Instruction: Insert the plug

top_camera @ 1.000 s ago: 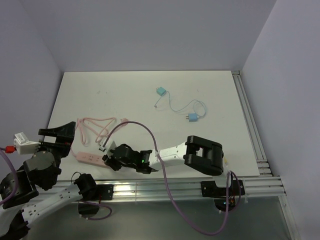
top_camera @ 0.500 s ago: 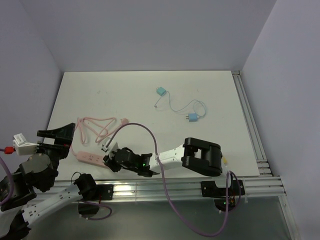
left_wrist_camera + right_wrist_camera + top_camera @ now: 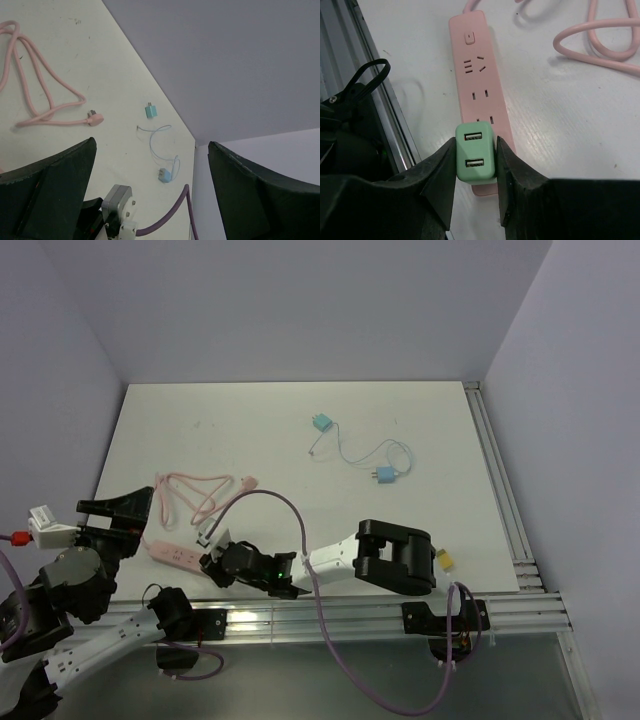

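Plug (image 3: 475,159) is mint-green, rounded, with two stacked USB ports.

Both arms: white tubes w/ chunky black joints. Right arm (image 3: 395,558) has a big black block, tiny green light (image 3: 278,562) & long purple cable (image 3: 262,494). Left arm (image 3: 75,575) has a round grey joint, white box (image 3: 45,520) w/ red wire (image 3: 18,537). Fingers (image 3: 440,170) black, fat.

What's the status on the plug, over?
Right pincer shut on green plug, at end of pink power strip. Left pincer open, empty. Nothing in the way.
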Action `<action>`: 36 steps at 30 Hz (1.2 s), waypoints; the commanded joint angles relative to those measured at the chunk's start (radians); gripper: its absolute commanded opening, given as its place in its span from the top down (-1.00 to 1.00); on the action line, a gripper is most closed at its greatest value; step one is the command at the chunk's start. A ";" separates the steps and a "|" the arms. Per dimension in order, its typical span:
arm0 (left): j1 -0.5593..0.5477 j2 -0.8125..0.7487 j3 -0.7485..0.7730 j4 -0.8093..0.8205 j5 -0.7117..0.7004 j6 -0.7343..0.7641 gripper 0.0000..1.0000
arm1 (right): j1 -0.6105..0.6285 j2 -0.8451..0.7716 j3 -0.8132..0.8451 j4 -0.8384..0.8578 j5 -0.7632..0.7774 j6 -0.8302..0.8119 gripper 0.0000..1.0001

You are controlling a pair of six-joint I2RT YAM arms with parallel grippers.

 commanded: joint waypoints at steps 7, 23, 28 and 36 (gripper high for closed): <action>0.004 -0.023 0.042 -0.025 0.010 0.032 -0.99 | 0.032 0.242 -0.202 -0.504 -0.126 0.156 1.00; 0.004 0.008 0.012 0.037 0.012 0.055 -0.99 | -0.003 -0.154 -0.141 -0.550 0.161 0.010 -0.59; 0.002 0.031 0.012 0.046 0.009 0.063 -0.99 | -0.041 -0.266 -0.136 -0.568 0.050 -0.069 -0.68; 0.002 0.055 -0.002 0.098 0.006 0.095 -0.99 | -0.104 -0.238 -0.004 -0.616 -0.269 -0.220 -0.68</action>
